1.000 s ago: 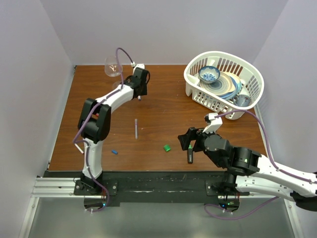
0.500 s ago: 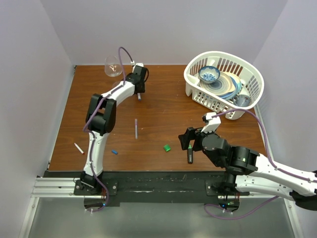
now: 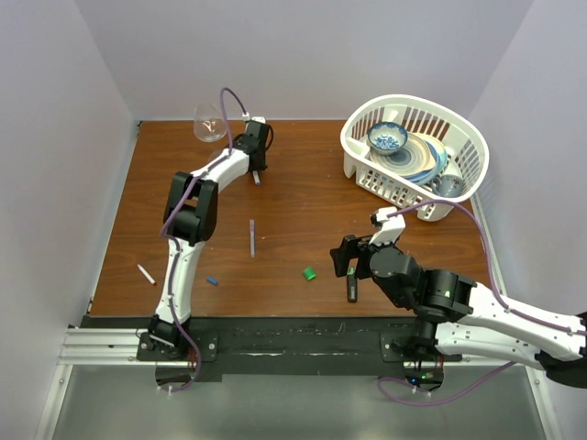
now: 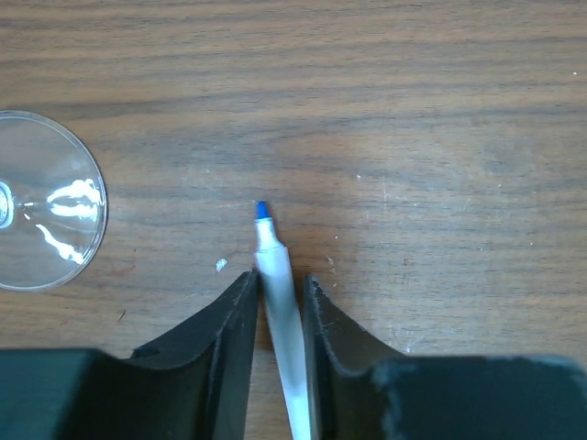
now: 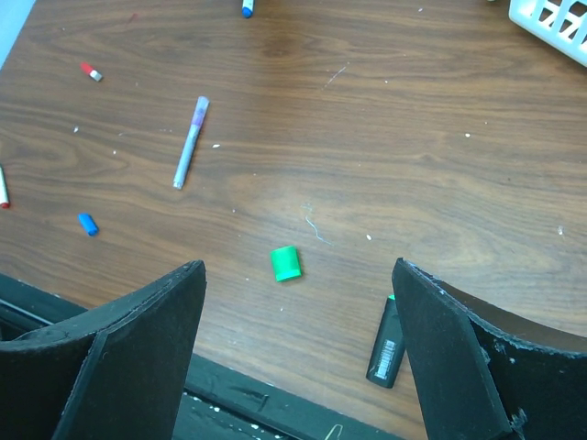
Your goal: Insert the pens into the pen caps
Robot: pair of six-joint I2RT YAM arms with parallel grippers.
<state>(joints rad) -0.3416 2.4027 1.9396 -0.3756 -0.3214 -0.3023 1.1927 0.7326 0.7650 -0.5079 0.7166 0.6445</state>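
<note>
My left gripper [image 3: 256, 170] is at the far side of the table beside a wine glass. It is shut on a thin white pen with a blue tip [image 4: 275, 275], which pokes out past the fingertips [image 4: 240, 298] low over the wood. My right gripper [image 5: 298, 266] is open and empty above the near table. The green cap [image 5: 286, 263] lies below it, and the black marker [image 5: 386, 342] lies by its right finger. A purple-grey pen [image 3: 251, 236], a blue cap [image 3: 212, 281] and a second white pen [image 3: 146, 273] lie further left. A red cap [image 5: 89, 71] shows only in the right wrist view.
A wine glass [image 3: 209, 123] stands at the far left, its foot [image 4: 41, 200] just left of the held pen. A white basket [image 3: 367, 160] with bowls and plates sits at the far right. White walls close in the table's sides and back.
The left arm's elbow has swung up and to the right, uncovering the second white pen near the left edge. The left gripper shifted slightly left. The right gripper barely moved.
</note>
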